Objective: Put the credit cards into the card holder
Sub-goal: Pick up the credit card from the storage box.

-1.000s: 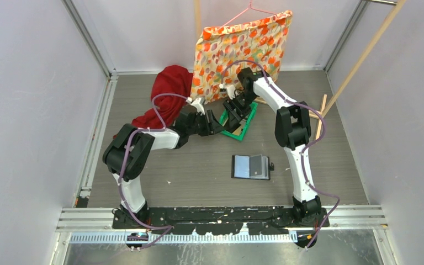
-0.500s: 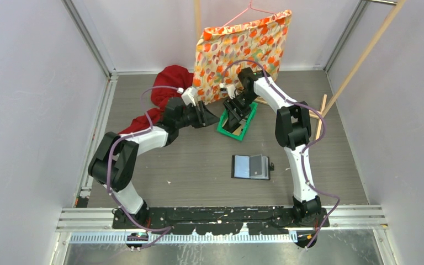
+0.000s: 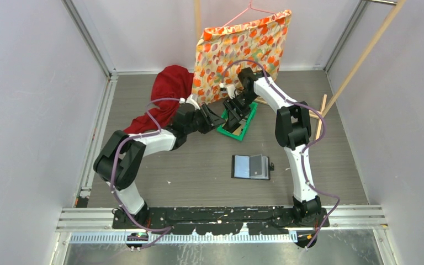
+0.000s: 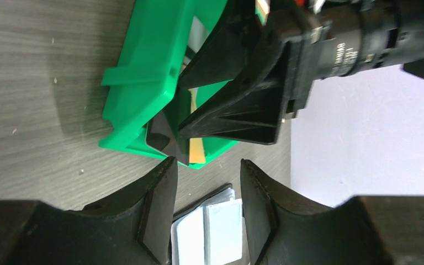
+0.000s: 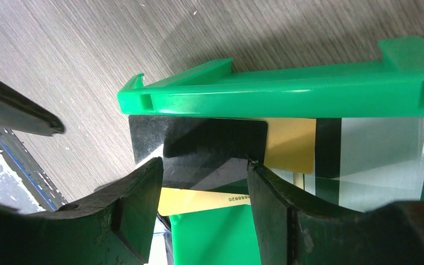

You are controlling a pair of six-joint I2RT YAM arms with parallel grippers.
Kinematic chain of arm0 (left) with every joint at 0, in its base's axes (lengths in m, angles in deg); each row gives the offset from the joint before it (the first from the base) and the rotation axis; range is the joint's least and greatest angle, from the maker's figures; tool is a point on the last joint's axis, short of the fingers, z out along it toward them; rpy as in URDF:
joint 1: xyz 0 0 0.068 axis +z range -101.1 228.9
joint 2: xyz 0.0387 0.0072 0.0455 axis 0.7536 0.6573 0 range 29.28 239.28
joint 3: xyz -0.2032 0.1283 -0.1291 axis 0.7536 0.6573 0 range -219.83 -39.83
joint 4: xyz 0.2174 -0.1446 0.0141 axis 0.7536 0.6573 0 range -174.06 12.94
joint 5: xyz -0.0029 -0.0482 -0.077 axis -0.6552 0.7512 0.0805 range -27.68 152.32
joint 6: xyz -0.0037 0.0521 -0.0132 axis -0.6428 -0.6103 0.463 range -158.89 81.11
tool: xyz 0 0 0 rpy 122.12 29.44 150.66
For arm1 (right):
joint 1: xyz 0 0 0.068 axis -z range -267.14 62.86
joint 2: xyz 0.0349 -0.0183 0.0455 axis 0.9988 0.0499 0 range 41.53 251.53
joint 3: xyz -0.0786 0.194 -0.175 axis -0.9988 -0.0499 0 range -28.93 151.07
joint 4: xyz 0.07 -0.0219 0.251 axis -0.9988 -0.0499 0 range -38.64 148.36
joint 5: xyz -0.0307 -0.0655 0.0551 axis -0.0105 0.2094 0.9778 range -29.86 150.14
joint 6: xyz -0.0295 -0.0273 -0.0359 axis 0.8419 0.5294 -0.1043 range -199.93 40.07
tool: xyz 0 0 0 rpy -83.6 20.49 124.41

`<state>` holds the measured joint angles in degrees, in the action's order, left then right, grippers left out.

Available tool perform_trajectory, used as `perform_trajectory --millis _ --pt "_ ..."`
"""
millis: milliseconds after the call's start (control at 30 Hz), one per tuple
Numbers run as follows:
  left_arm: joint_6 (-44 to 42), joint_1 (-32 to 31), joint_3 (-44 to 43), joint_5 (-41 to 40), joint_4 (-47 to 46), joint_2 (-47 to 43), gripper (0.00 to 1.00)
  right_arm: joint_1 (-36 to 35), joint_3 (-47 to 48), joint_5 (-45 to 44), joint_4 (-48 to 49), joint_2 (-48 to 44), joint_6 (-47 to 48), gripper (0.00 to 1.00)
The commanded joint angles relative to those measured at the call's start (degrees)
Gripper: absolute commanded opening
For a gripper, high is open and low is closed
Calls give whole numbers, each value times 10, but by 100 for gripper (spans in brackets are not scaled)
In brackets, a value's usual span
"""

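**Green tray holds the cards; both grippers at it, holder lying apart**

Green plastic tray (image 5: 265,91) sits on the grey wood-grain table (image 3: 187,165), on the far side of centre. It is just in front of an orange-flowered fabric panel (image 3: 243,49) hung from a hanger. A crumpled red cloth (image 3: 168,91) lies beside the tray on the left arm's side.

Right gripper (image 5: 204,165): reaches down into the tray. Jaws parted, nothing pinched between them. A small flat black card (image 5: 199,138) lies directly under the gap, wider than the gap, close against the tray's wall. Whether the fingertips touch it, cannot tell.

Other cards, all in the tray:
- A thin yellow-gold card (image 5: 199,201) shows from under the black one, with printed digits along its edge.
- More yellow-gold shows just beside the black card's end. Same card or a second one, cannot tell.
- A white-grey card (image 5: 381,143) with a dark stripe lies further along the tray.

Left gripper (image 4: 207,162): low over the table, outside the tray, pointing at the corner nearest it. Jaws parted and empty. The wrist view shows table between its fingertips and the green wall.

Black folding card holder (image 3: 250,167): opened flat on the table, well apart from the tray and nearer the arm bases, towards the right arm's side. It has a greyish-blue shiny pocket page on one half, a darker half beside it, and a small snap tab at the outer edge.
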<state>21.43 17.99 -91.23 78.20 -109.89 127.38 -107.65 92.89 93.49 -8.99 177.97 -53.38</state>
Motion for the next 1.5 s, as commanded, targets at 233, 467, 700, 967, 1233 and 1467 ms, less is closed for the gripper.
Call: perform_trajectory --millis 233,467,700,967,1233,1467 --pt "83 -40 -10 -145 42 18 43 0 9 16 -4 -5 -7 62" --pt "113 -41 -15 -122 -6 65 39 1 10 16 -4 -6 -7 62" --pt "124 -41 -17 -117 -22 81 38 0 9 17 -4 -5 -6 62" --pt "144 -42 -11 -104 -55 86 36 1 9 17 -4 -4 -7 62" --pt "166 -46 -18 -116 -68 103 31 1 9 17 -5 -5 -6 62" --pt "177 -52 -16 -132 -85 113 11 1 9 19 -5 -6 -6 61"
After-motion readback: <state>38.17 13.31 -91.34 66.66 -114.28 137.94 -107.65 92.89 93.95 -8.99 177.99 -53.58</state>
